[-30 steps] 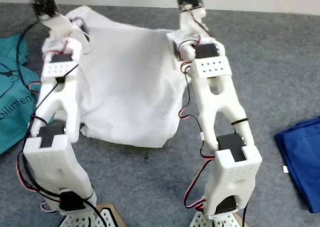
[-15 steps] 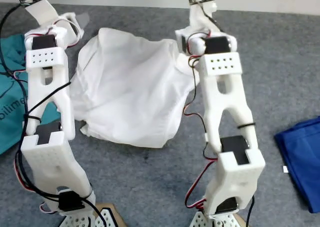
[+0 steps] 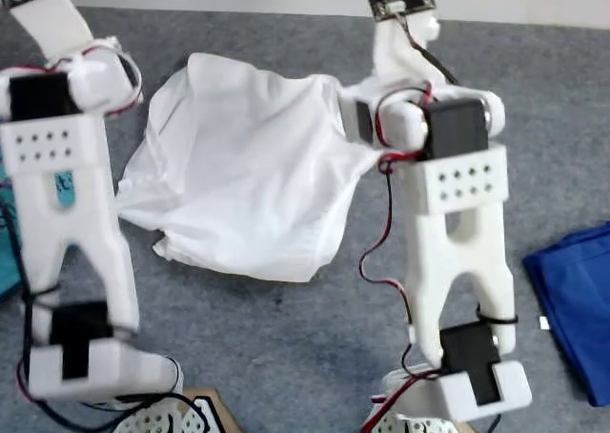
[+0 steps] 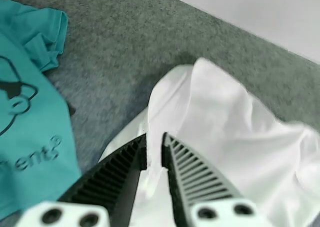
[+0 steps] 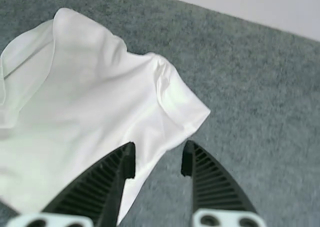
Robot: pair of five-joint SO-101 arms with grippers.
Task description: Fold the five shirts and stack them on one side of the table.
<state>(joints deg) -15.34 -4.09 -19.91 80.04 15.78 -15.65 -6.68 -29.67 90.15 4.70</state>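
Where the left arm stands: teal shirt (image 4: 25, 112) lies flat on the tabletop (image 3: 286, 357), just beside the white shirt's left edge and apart from it.
Left hand (image 4: 154, 138): fingers nearly closed, with nothing between them; it is held above the white shirt at its left edge.
White shirt (image 3: 248, 185): rumpled, not yet folded, spread between the two arms with its long axis running across from one arm to the other.
Key relation: each hand sits at one end of that axis, left at the left edge and right at the right sleeve, so the cloth lies inward from both.
Right hand (image 5: 159, 148): jaws apart, holding nothing; the sleeve corner lies just under the gap.
Judgement: the right hand likely needs to close on that corner before any fold can be drawn.
Blue shirt (image 3: 572, 299): well apart to the right, cut off by the frame edge.
Hard to make out: in the high view the arms cover both hands and the shirt's two ends.
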